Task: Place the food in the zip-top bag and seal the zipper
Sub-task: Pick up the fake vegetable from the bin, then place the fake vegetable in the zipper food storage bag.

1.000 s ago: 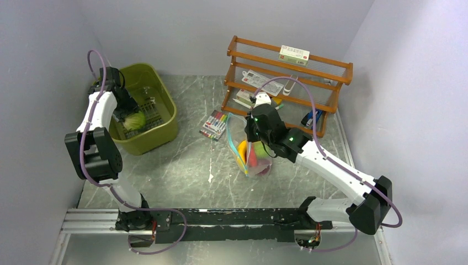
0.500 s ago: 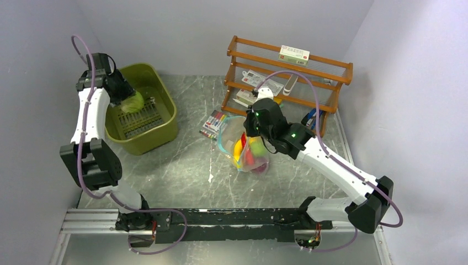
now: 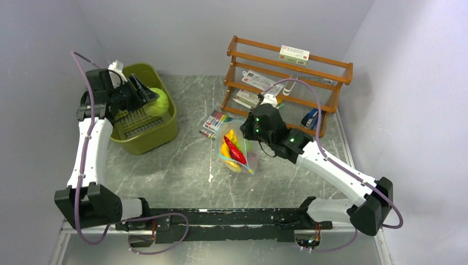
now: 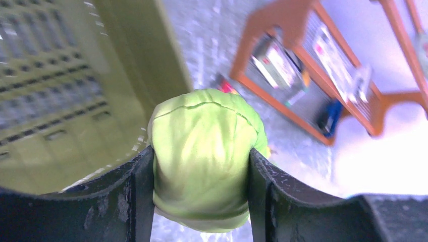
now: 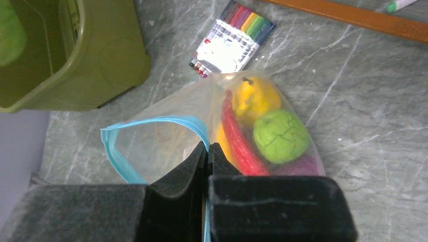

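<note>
My left gripper [image 3: 148, 97] is shut on a pale green round food piece [image 3: 158, 101], held above the right rim of the olive tub [image 3: 165, 131]; the piece fills the middle of the left wrist view [image 4: 202, 156]. My right gripper [image 3: 249, 132] is shut on the teal-blue zipper strip [image 5: 151, 123] of the clear zip-top bag [image 3: 234, 149], holding its mouth open toward the left. Inside the bag lie a red chili [image 5: 242, 143], a green round piece [image 5: 280, 135], an orange-yellow piece [image 5: 255, 98] and a purple-red piece [image 5: 303, 165].
A pack of coloured markers [image 3: 214, 123] lies just behind the bag. A wooden rack [image 3: 287, 83] with small items stands at the back right. The olive tub with a slotted insert sits at the back left. Walls close in on three sides.
My left gripper lifted the pale green piece out of the tub and swung it right over the tub's rim. My right gripper tilted the bag so its mouth opens toward the left.
</note>
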